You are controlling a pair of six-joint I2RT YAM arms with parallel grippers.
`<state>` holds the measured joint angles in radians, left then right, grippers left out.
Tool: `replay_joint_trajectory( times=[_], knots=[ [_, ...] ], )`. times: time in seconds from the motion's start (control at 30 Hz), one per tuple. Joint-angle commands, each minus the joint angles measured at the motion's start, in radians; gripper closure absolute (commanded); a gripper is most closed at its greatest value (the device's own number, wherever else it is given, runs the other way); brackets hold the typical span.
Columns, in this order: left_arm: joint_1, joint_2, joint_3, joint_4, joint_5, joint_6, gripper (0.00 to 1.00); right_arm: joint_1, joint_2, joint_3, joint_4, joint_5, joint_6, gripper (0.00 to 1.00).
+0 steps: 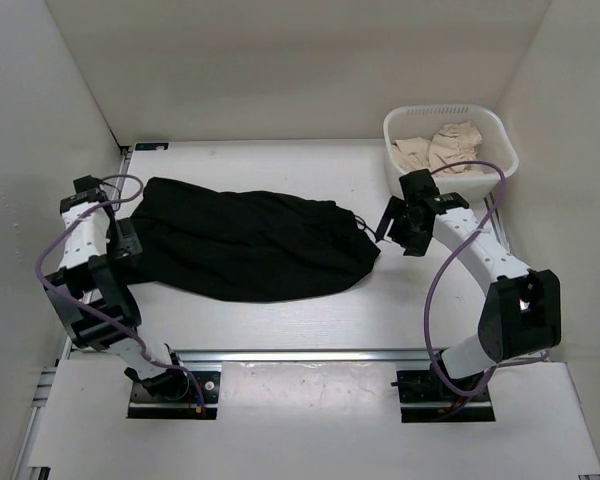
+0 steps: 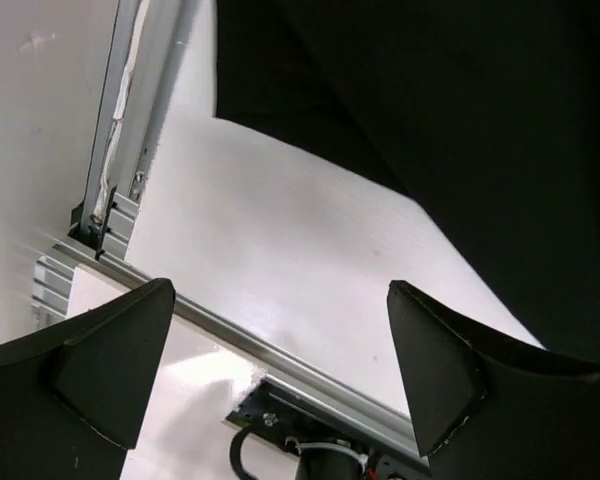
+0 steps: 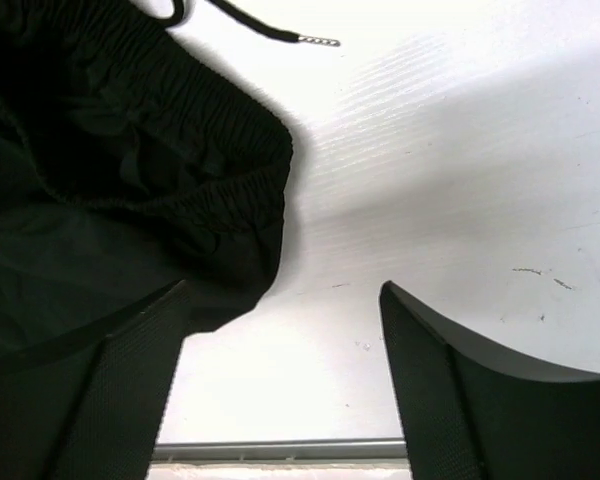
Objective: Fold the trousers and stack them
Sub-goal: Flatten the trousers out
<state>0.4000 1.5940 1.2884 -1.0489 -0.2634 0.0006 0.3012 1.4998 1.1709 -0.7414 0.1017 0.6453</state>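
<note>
Top external view: the trousers [image 1: 250, 245] lie flat on the table [image 1: 280, 160] as one long black band, apparently doubled leg on leg; judged, a crosswise fold remains to be made. The left gripper [image 1: 130, 248] stands at the left end of the trousers and the right gripper [image 1: 392, 225] just off their right end; this placing suits taking the garment by both ends. A white basket [image 1: 490, 130] holding beige cloths [image 1: 440, 150] sits beyond the trousers' right end, close behind the right gripper; it could be struck if that arm swings outward. A drawstring [image 1: 358, 222] trails from the same end.

Left wrist view: the left gripper [image 2: 280, 290] is released, fingers spread wide with nothing between them; the trousers [image 2: 430, 120] fill the upper right, apart from both fingers; bare table lies under the jaws. A metal rail [image 2: 310, 365] crosses nearer than the trousers, and an upright frame [image 2: 130, 120] stands to their left; neither blocks the approach.

Right wrist view: the right gripper [image 3: 283, 288] is likewise released and holds nothing; the elastic waistband [image 3: 180, 190] of the trousers lies just beside its left finger, whether touching cannot be told. The drawstring's tipped end [image 3: 320, 41] lies loose beyond the waistband; judged, it may stray out of a fold.
</note>
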Motion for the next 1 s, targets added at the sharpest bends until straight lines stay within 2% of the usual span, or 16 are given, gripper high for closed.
replay_joint_trajectory(
  times=[0.0, 0.1, 0.23, 0.43, 0.53, 0.57, 0.6, 0.63, 0.67, 0.7, 0.73, 0.77, 0.8, 0.83, 0.97],
  knots=[
    [0.095, 0.03, -0.008, 0.108, -0.004, -0.001, 0.0, -0.024, -0.039, -0.045, 0.083, -0.029, 0.04, 0.18],
    [0.175, 0.073, -0.032, 0.194, 0.019, -0.001, 0.0, -0.024, -0.001, -0.086, 0.183, -0.12, 0.051, 0.14],
    [0.184, 0.144, -0.102, 0.288, 0.041, -0.001, 0.0, -0.024, 0.069, -0.145, 0.333, -0.2, 0.042, 0.06],
    [0.139, 0.176, -0.161, 0.362, 0.128, -0.001, 0.0, -0.024, 0.299, -0.073, 0.32, -0.264, 0.008, 0.06],
    [0.125, 0.187, -0.161, 0.375, 0.167, -0.001, 0.0, -0.024, 0.364, -0.073, 0.329, -0.286, 0.008, 0.27],
    [0.125, 0.198, -0.161, 0.389, 0.177, -0.001, 0.0, -0.024, 0.375, -0.057, 0.329, -0.298, 0.008, 0.44],
    [0.125, 0.213, -0.152, 0.389, 0.191, -0.001, 0.0, -0.024, 0.375, -0.048, 0.329, -0.298, 0.008, 0.52],
    [0.125, 0.213, -0.152, 0.389, 0.191, -0.001, 0.03, -0.024, 0.375, -0.048, 0.329, -0.298, 0.008, 0.58],
    [0.125, 0.227, -0.152, 0.389, 0.2, -0.001, 0.08, -0.024, 0.375, -0.039, 0.329, -0.298, 0.008, 0.7],
    [0.125, 0.239, -0.143, 0.389, 0.201, -0.001, 0.23, -0.024, 0.366, -0.027, 0.329, -0.289, 0.008, 0.76],
    [0.125, 0.239, -0.143, 0.389, 0.213, -0.001, 0.32, -0.024, 0.366, -0.014, 0.312, -0.289, -0.005, 0.81],
    [0.125, 0.251, -0.132, 0.389, 0.223, -0.001, 0.43, -0.024, 0.366, -0.001, 0.303, -0.289, -0.006, 0.91],
    [0.125, 0.267, -0.132, 0.389, 0.224, -0.001, 0.56, -0.024, 0.366, 0.03, 0.292, -0.289, -0.028, 0.95],
    [0.125, 0.267, -0.123, 0.389, 0.224, -0.001, 0.86, -0.024, 0.366, 0.048, 0.28, -0.28, -0.029, 0.99],
    [0.125, 0.236, -0.068, 0.379, 0.176, -0.001, 0.86, -0.036, 0.317, 0.156, 0.22, -0.28, -0.052, 1.0]
  ],
)
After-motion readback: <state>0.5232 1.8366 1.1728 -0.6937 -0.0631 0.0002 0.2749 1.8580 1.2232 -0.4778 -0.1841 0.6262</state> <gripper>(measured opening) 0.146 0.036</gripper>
